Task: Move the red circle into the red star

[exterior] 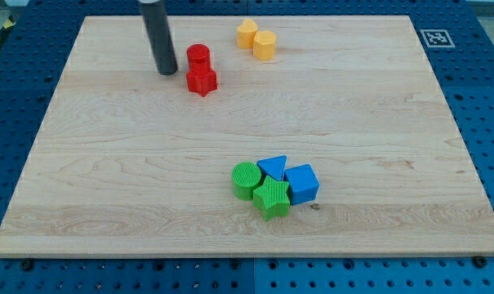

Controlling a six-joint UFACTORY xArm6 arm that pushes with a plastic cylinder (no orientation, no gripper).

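Observation:
The red circle [198, 55] stands near the view's top, left of centre. The red star [202, 80] lies just below it and the two touch. My tip [167, 72] rests on the board a short way to the left of both red blocks, apart from them.
Two yellow blocks [255, 38] sit together at the view's top, right of the red pair. A cluster lies low in the middle: a green circle [247, 179], a green star [272, 198], a blue triangle [273, 167] and a blue cube [302, 183]. The wooden board [108, 180] ends at blue perforated surround.

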